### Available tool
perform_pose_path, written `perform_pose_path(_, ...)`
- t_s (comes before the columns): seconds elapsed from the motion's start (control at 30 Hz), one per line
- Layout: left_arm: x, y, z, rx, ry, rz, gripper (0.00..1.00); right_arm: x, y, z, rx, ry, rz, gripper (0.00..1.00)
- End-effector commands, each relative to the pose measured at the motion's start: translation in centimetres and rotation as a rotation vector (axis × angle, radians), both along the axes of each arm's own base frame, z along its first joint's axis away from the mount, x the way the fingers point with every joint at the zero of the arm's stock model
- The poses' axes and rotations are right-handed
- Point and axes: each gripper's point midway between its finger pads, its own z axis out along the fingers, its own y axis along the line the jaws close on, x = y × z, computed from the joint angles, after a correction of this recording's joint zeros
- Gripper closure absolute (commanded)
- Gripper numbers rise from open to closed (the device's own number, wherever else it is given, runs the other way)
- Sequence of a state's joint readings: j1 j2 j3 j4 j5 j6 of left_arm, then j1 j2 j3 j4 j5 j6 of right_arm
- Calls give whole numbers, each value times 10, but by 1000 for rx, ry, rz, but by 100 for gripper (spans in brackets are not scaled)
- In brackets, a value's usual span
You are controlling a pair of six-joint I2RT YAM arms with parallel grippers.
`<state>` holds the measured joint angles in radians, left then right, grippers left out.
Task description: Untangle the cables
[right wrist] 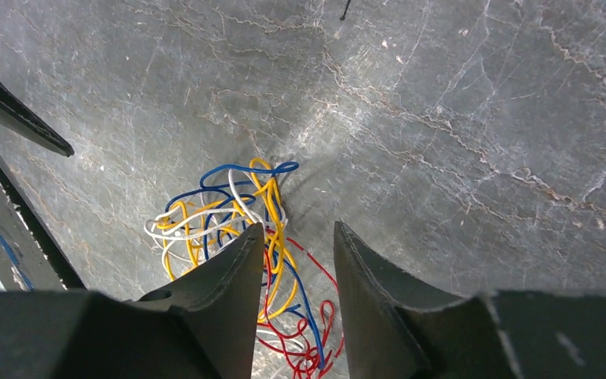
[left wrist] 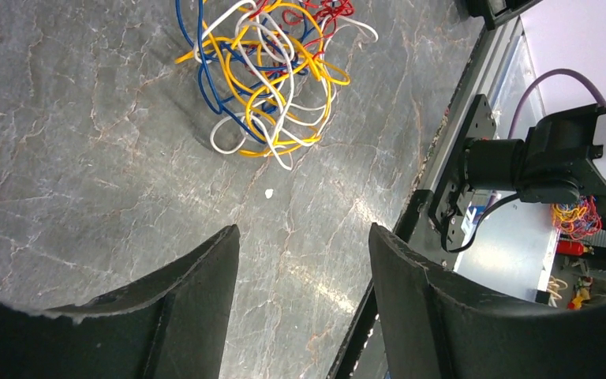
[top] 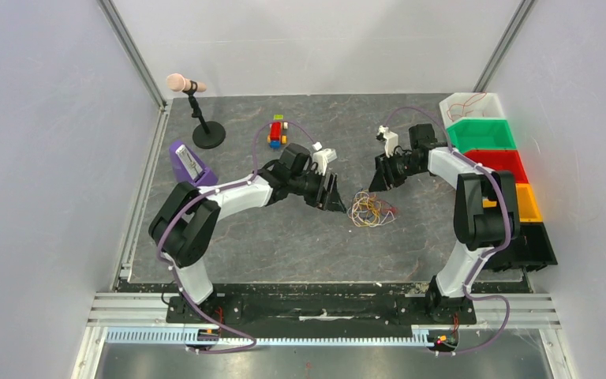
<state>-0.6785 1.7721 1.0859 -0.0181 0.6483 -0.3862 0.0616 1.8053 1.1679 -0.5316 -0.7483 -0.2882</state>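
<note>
The cables [top: 372,209] are a small tangled bunch of thin yellow, blue, white and red wires lying on the grey mat between the two arms. In the left wrist view the cables [left wrist: 264,75] lie ahead of my left gripper [left wrist: 304,237], which is open, empty and a short way off from them. In the top view the left gripper [top: 338,197] is just left of the bunch. My right gripper [right wrist: 296,233] is open and hovers over the cables [right wrist: 229,213], with red and blue loops showing between its jaws. In the top view the right gripper [top: 380,180] is above the bunch's upper right.
A microphone on a black stand [top: 197,110], a purple box [top: 191,163] and a small toy truck [top: 276,133] stand at the back left. A row of coloured bins [top: 489,150] lines the right edge. The mat's front edge and metal rail [left wrist: 450,158] are some way from the left gripper.
</note>
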Motion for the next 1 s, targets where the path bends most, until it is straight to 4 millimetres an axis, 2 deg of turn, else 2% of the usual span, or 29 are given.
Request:
perform_pose_path(0.0,14,-15,19,-60,-29,15,32,12,7,7,34,-18,1,61)
perform_pose_path(0.17,22,-20,13,-58,-19,36,31,-1,10,-4,39,16,37,66)
perform_pose_path(0.33,29,-27,4,-65,-4,51,28,-6,14,-5,60,26,58,90)
perform_pose_path(0.4,32,-32,1,-70,-1,56,25,-13,20,3,86,27,94,99)
perform_pose_path(0.6,38,-54,-9,-113,-31,74,22,-30,30,32,141,-38,125,100)
perform_pose_path(0.73,43,-70,-29,-104,-8,84,22,-31,34,58,172,-102,112,100)
perform_pose_path(0.77,43,-73,-32,-105,0,83,26,-30,34,66,171,-126,105,100)
perform_pose_path(0.8,42,-74,-34,-108,11,77,34,-27,33,73,167,-151,101,100)
perform_pose_path(0.87,37,-72,-30,-115,14,47,57,-18,27,89,127,-228,78,100)
perform_pose_path(0.9,34,-67,-28,-109,9,38,67,-10,23,101,101,-286,61,100)
perform_pose_path(0.97,24,-55,-20,-104,-5,23,79,9,7,129,58,-410,-13,100)
